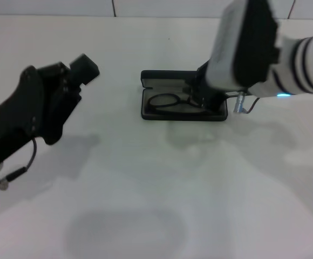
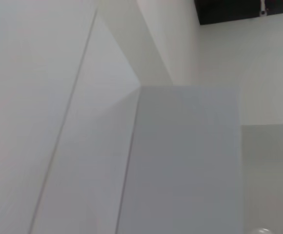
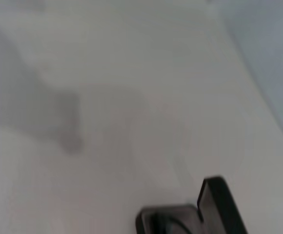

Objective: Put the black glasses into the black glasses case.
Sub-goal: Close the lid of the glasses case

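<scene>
The black glasses case (image 1: pixel 145 111) lies open on the white table at the back centre, its lid (image 1: pixel 162 80) raised at the far side. The black glasses (image 1: pixel 165 101) lie inside it; one rounded lens shows at the left. My right gripper (image 1: pixel 201 100) is in the air above the right part of the case, over the glasses' right half, which it hides. The right wrist view shows one end of the case (image 3: pixel 167 218) and its upright lid (image 3: pixel 221 205). My left gripper (image 1: pixel 85 69) is moving above the table at the left, far from the case.
The white table (image 1: pixel 145 189) stretches in front of the case, with a tiled wall edge behind. The right arm's white body (image 1: pixel 243 43) hangs above the case's right end. The left wrist view shows only white wall panels (image 2: pixel 180 161).
</scene>
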Available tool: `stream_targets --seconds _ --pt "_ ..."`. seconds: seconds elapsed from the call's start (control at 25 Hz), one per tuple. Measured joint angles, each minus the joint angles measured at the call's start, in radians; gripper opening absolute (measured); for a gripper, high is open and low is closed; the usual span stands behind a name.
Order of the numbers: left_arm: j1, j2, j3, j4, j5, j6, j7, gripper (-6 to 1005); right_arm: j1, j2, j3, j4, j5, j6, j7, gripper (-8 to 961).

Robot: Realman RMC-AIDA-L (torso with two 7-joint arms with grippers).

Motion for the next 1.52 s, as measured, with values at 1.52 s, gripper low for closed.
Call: stream_targets --seconds 1.52 --pt "-0.565 -0.038 -0.024 0.165 0.818 -1.075 -0.613 183 -0.336 -0.012 1.204 0.754 0.749 -0.945 -0.801 170"
